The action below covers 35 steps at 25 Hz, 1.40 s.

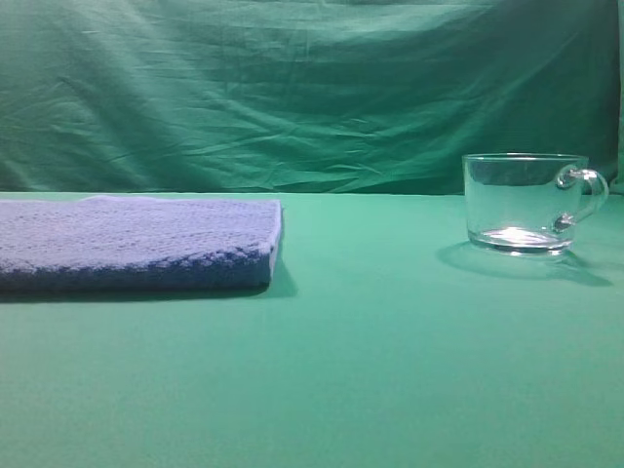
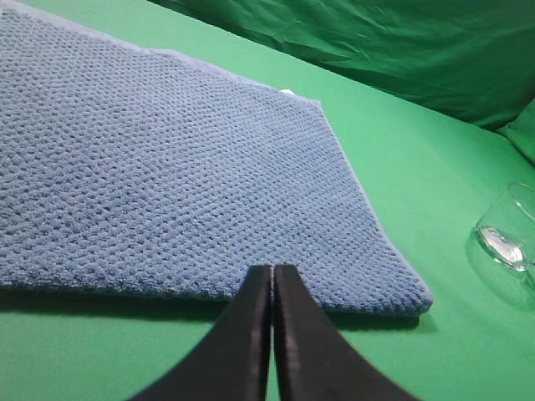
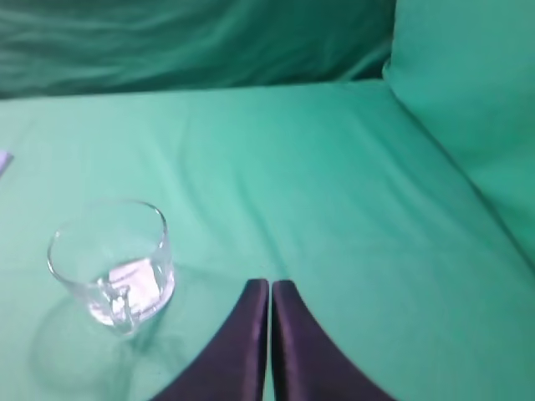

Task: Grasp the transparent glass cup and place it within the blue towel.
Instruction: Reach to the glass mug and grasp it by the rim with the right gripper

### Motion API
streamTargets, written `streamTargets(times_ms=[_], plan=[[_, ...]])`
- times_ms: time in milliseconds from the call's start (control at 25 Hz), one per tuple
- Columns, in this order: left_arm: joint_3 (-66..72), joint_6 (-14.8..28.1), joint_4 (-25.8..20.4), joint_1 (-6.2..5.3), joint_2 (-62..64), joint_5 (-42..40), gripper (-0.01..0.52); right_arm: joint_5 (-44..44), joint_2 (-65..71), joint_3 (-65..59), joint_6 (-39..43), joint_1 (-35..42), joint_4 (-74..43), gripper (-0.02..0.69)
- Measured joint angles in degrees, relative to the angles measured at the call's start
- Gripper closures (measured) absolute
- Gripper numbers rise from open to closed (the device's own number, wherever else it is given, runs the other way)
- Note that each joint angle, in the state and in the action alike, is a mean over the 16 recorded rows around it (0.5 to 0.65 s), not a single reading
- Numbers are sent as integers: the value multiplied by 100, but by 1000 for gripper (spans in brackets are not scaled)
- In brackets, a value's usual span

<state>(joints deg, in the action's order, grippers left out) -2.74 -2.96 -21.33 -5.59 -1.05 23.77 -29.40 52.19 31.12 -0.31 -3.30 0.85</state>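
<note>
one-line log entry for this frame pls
glass cup: upright on table, untouched | blue towel: flat, bare | left gripper: shut | right gripper: shut, empty

green cloth table (image 1: 390,370), blue towel (image 1: 136,244), upright glass cup (image 1: 522,203)

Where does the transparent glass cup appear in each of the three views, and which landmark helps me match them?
Exterior high: the transparent glass cup stands upright at the right, handle pointing right.
Left wrist: only part of it shows, at the right edge.
Right wrist: lower left, left of the shut right hand.
Shared landmark: the blue towel, large in the left wrist view, a sliver at the right wrist view's left edge.
</note>
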Motion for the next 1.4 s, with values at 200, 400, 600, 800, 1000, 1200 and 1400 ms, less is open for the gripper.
streamTargets(times_ms=[200, 400, 600, 800, 1000, 1200, 1400], plan=[[0, 0, 0, 0, 0, 0, 514, -527, 1008, 582, -267, -459, 11, 650], [0, 0, 0, 0, 0, 0, 514, -573, 1722, 923, -534, -1018, 24, 617], [0, 0, 0, 0, 0, 0, 514, -269, 2192, 1032, -736, -1433, 36, 466], [0, 0, 0, 0, 0, 0, 514, 176, 2536, 1058, -774, -1596, 42, 277], [0, 0, 0, 0, 0, 0, 514, 701, 2921, 1060, -776, -1620, 43, 121], [0, 0, 0, 0, 0, 0, 514, 1206, 3352, 1060, -777, -1621, 43, 81], [0, 0, 0, 0, 0, 0, 514, 1625, 3715, 1060, -779, -1622, 43, 199]])
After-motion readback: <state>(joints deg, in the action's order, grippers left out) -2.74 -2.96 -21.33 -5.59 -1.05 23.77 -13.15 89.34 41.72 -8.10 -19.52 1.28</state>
